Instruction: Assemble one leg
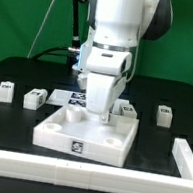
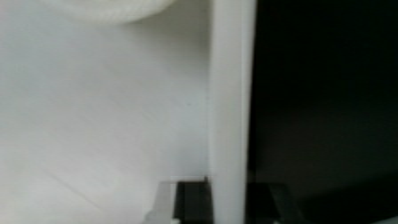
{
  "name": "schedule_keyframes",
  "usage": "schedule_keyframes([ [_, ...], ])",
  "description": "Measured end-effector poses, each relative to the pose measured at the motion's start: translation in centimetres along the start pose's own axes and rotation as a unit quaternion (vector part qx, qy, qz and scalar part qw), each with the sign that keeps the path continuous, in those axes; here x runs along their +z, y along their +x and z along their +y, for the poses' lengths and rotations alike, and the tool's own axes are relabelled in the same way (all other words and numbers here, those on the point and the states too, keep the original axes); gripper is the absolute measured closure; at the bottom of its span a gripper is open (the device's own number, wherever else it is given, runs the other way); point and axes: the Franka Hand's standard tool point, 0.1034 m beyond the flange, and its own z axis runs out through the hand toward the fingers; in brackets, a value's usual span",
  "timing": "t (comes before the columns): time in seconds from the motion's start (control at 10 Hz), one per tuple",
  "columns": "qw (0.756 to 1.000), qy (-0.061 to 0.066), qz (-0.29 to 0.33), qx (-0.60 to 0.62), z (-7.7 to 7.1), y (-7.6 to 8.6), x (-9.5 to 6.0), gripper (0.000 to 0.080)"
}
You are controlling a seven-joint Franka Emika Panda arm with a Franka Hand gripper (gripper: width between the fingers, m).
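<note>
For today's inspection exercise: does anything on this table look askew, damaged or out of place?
Nothing stands out. The tabletop lies flat and looks undamaged, the loose legs sit separately behind it, and the gripper is low over its far side.

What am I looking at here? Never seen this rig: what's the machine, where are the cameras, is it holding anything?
The white machine is a single robot arm. Its end effector, a two-finger clamp, is lowered over the far side of the tabletop, a large white square tray-like part with corner sockets.

The exterior view comes from a camera off the arm that sees the whole black table. The wrist view comes from a camera on the arm's wrist. It is so close that it shows only a blurred white surface with part of a round corner socket, a straight edge against black, and the gripper's two fingers astride the tray's wall.

Small white legs lie loose in a row: a left leg, a second leg, a third leg and a right leg. The marker board lies flat behind the tabletop.

Whether anything is held, I cannot tell.
</note>
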Motion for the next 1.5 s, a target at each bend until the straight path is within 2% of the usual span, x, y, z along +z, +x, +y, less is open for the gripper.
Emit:
schedule_keyframes([
  [0.3, 0.998, -0.009, 0.002, -0.055, 1.3, 2.1, 0.1, 0.0741],
  [0.5, 0.998, -0.015, 0.006, -0.056, 1.2, 2.4, 0.1, 0.0741],
  [0.8, 0.998, -0.014, 0.005, -0.060, 1.4, 2.7, 0.1, 0.0741],
  [1.1, 0.996, -0.003, -0.003, -0.084, 2.4, 4.9, 0.1, 0.0741],
  [1.5, 0.995, -0.006, -0.002, -0.096, 3.1, 6.5, 0.2, 0.0741],
])
